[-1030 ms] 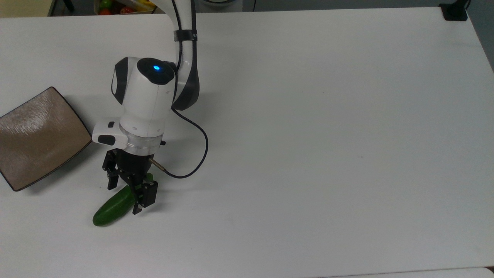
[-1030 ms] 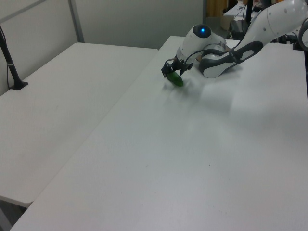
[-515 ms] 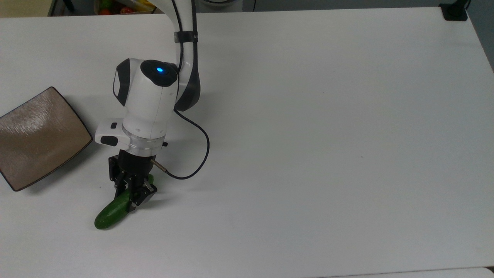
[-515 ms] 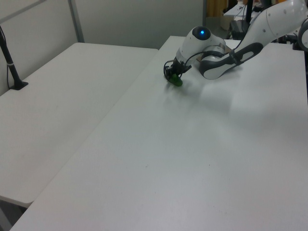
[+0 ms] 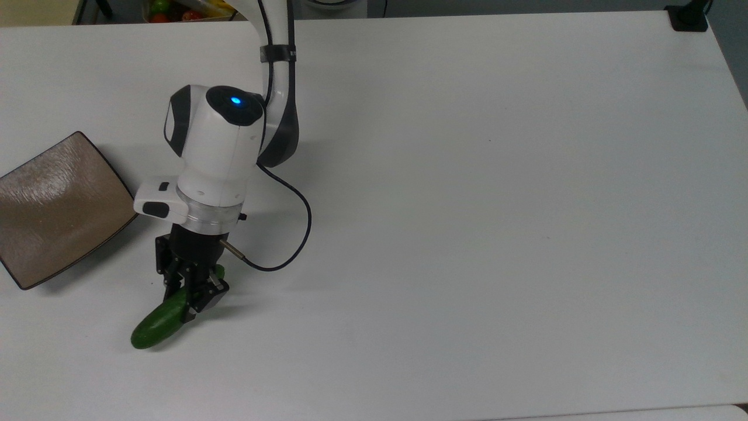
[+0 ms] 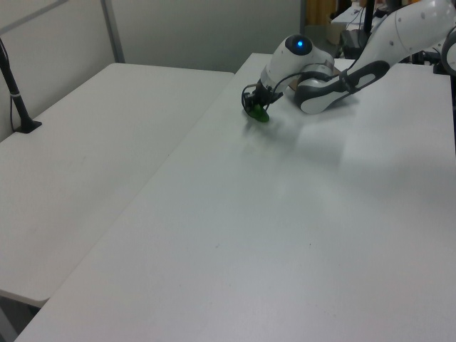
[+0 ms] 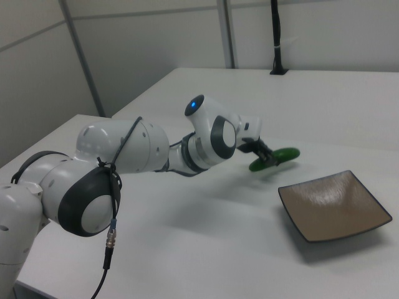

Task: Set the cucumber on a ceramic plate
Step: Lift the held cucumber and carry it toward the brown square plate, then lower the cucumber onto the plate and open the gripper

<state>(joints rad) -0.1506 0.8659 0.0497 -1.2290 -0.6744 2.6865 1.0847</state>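
Note:
A short dark green cucumber (image 5: 156,325) is clamped around its middle by my gripper (image 5: 188,298), which is shut on it. In the right view the cucumber (image 7: 277,156) hangs slightly above the white table, with the gripper (image 7: 264,157) around its middle. The left view shows the gripper (image 6: 254,109) and the cucumber (image 6: 259,115) at the table's far part. The square brown ceramic plate (image 5: 55,210) lies at the top view's left edge, a short way up and left of the gripper, with nothing on it. In the right view the plate (image 7: 333,205) sits below and right of the cucumber.
A black cable (image 5: 292,234) loops from the wrist over the table. A black clamp base (image 5: 689,17) stands at the top view's far right corner. A box of fruit (image 5: 181,9) sits beyond the far edge. A second table (image 6: 92,135) adjoins at the left view's left.
The fingers, open around the cucumber one second ago, have shut on it. Since then the gripper has shifted with it toward the top view's left, nearer the plate.

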